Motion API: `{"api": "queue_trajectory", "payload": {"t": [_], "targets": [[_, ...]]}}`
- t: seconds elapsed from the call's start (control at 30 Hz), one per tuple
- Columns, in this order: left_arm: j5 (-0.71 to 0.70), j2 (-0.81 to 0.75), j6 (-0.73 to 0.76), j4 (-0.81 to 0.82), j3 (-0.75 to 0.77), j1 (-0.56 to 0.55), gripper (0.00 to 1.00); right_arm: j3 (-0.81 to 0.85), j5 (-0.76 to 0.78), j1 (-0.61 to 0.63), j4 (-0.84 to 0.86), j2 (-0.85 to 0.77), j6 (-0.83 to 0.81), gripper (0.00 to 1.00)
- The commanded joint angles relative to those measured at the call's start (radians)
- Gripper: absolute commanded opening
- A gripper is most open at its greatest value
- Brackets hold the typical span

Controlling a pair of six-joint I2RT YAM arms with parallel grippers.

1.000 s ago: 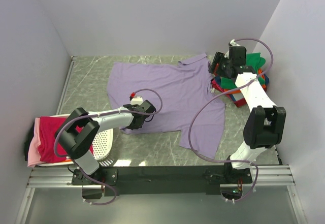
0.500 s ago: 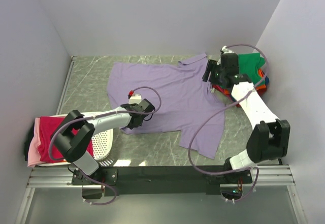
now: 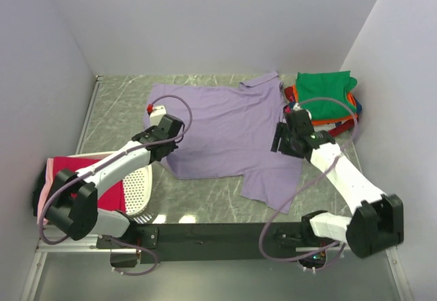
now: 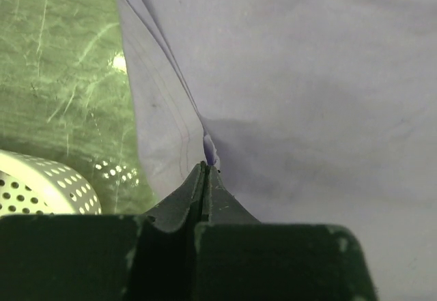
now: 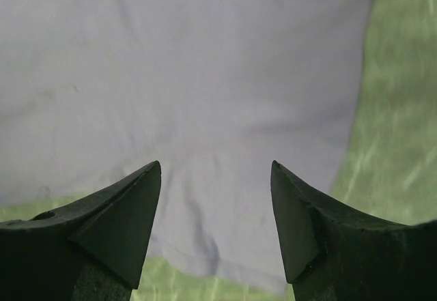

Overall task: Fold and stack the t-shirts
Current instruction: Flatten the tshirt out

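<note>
**Purple shirt pinched on one side, other side not yet grabbed**

The purple shirt (image 3: 225, 120) is spread flat on the table (image 3: 116, 103), under both grippers. A small fold of cloth near its edge is pinched by the left gripper (image 4: 206, 170), whose fingers are pressed tight together on it. The right gripper (image 5: 215, 171) is held wide open just above the shirt's other side, and nothing is in it. Past the right gripper, a green shirt (image 3: 324, 86) is seen on top of a pile. For a good fold, the cloth below the right gripper should be grabbed close to the edge. Both sides should then be lifted together and kept level, so that no wrinkles are made.
</note>
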Motion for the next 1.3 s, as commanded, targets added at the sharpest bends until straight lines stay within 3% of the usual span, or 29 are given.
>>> {"api": "queue_trajectory", "payload": {"t": [0.0,0.3,0.57,0.8,0.97,1.27], "targets": [[0.046,-0.050,0.019,0.066,-0.032,0.038,0.01,-0.047,0.017,0.029,-0.112,-0.114,0.108,0.71],[0.072,-0.088,0.019,0.078,-0.048,0.085,0.01,-0.125,-0.012,0.143,-0.314,-0.140,0.179,0.69],[0.098,-0.107,0.023,0.095,-0.060,0.097,0.00,-0.299,-0.251,0.178,-0.249,-0.238,0.306,0.68],[0.130,-0.128,0.025,0.109,-0.069,0.102,0.01,-0.410,-0.222,0.233,-0.270,-0.307,0.438,0.65],[0.141,-0.131,0.023,0.117,-0.077,0.102,0.00,-0.424,-0.141,0.252,-0.345,-0.379,0.492,0.64],[0.156,-0.151,0.020,0.115,-0.077,0.102,0.00,-0.438,-0.032,0.275,-0.330,-0.416,0.618,0.63]]}}
